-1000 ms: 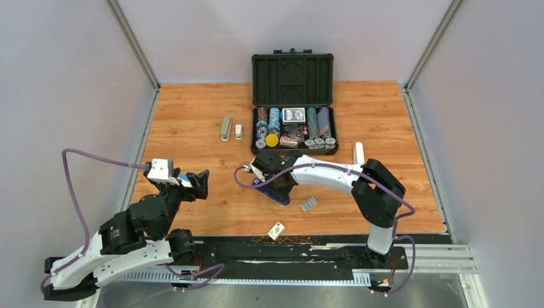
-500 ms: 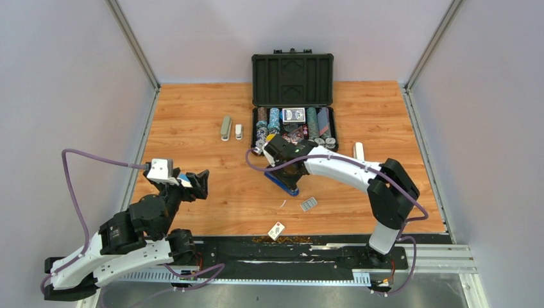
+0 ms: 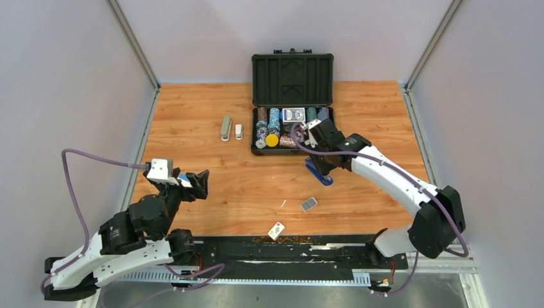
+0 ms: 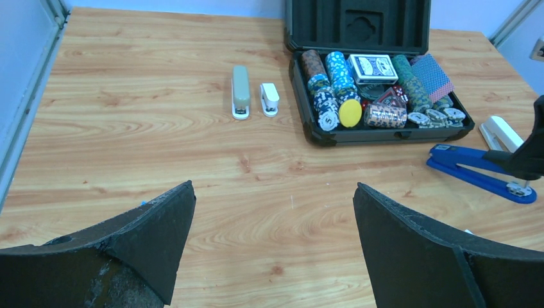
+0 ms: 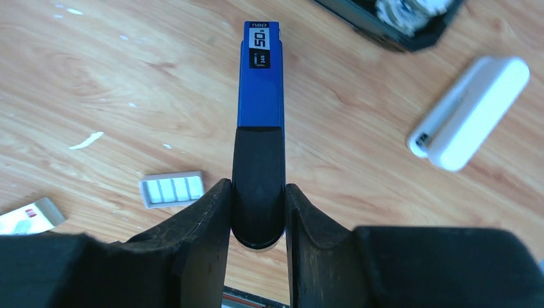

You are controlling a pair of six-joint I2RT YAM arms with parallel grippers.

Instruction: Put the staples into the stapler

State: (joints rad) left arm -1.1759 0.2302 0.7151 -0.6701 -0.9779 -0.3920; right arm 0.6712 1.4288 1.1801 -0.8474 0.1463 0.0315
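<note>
The blue stapler (image 3: 320, 175) lies closed, low over the wood just below the black case. My right gripper (image 3: 319, 163) is shut on its black front end. In the right wrist view the jaws (image 5: 258, 189) pinch that black end and the blue top (image 5: 260, 83) points away. The staples (image 3: 308, 204), a small grey ribbed block, lie on the table nearer the arms; in the right wrist view they (image 5: 172, 190) lie left of the fingers. My left gripper (image 3: 194, 184) is open and empty over bare wood at the left (image 4: 274, 199). The left wrist view shows the stapler (image 4: 475, 168) at far right.
An open black case (image 3: 293, 77) of poker chips stands at the back. A grey-olive stapler (image 3: 226, 128) and a small white one (image 3: 238, 131) lie left of it. A white stapler (image 5: 468, 114) lies right of the blue one. A tiny white box (image 3: 276, 230) lies near the front edge.
My right gripper has carried the blue stapler to the right, from the table's middle to below the case's right half. The left arm and the staples have not moved.
</note>
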